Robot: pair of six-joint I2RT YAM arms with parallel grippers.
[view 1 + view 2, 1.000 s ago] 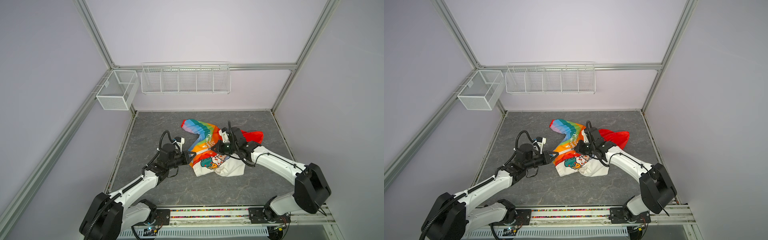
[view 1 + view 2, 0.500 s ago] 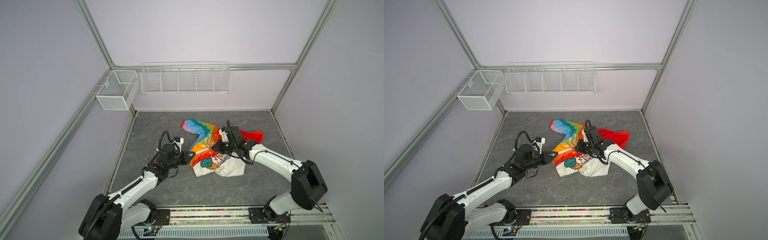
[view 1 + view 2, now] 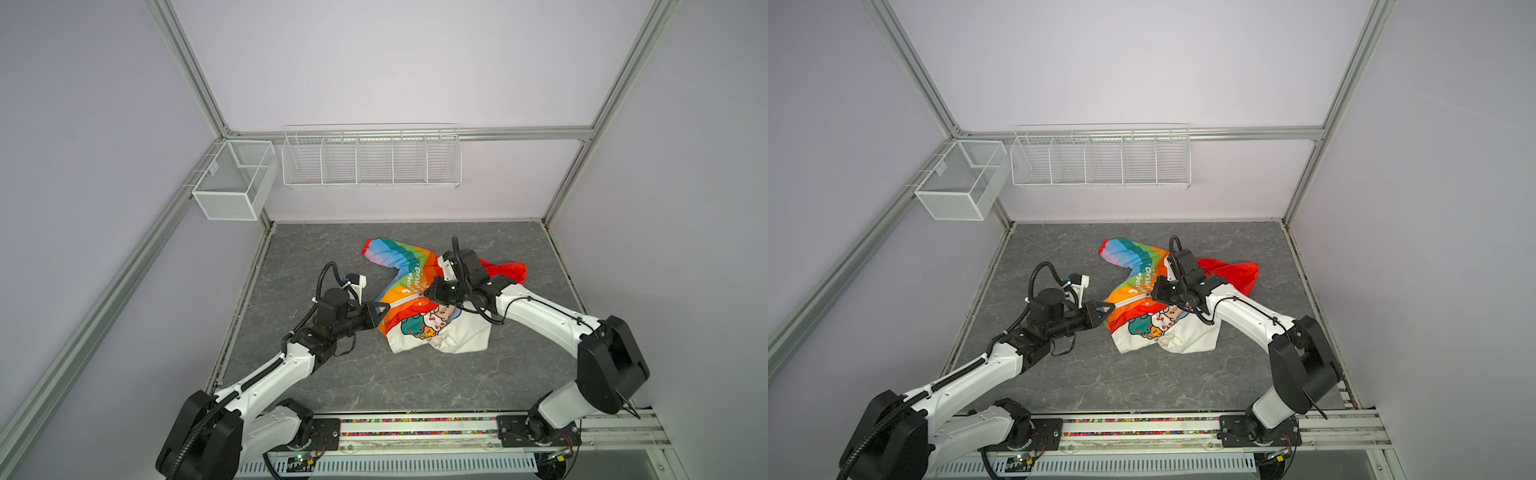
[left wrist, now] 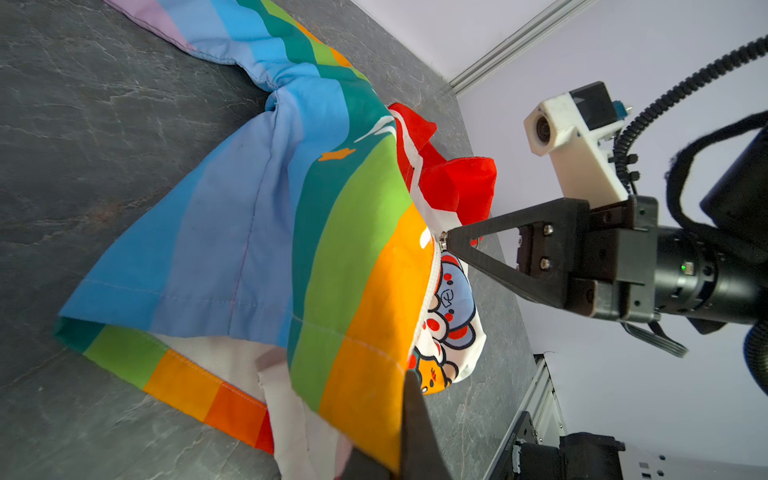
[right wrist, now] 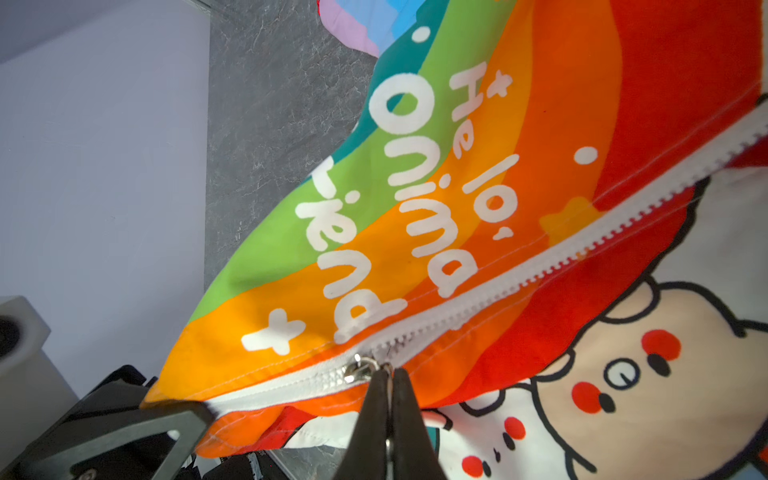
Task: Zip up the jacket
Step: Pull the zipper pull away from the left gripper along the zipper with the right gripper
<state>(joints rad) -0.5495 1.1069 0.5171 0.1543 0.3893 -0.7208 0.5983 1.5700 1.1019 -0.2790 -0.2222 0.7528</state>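
Jacket [image 3: 409,286] unmoved, left gripper [image 3: 384,308] pinching its hem, right gripper [image 5: 388,374] clamped on zipper pull [image 5: 360,368], nudged slightly rightward.

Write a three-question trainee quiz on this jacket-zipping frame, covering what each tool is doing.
1. True or false: the left tool is open, clear of the jacket.
2. Multiple choice: the right tool pinches the jacket's: A) sleeve, B) zipper pull, C) lining.
3. Short answer: what colour is the hood?
Key: 1 false, it is shut on the jacket's edge; 2 B; 3 red.
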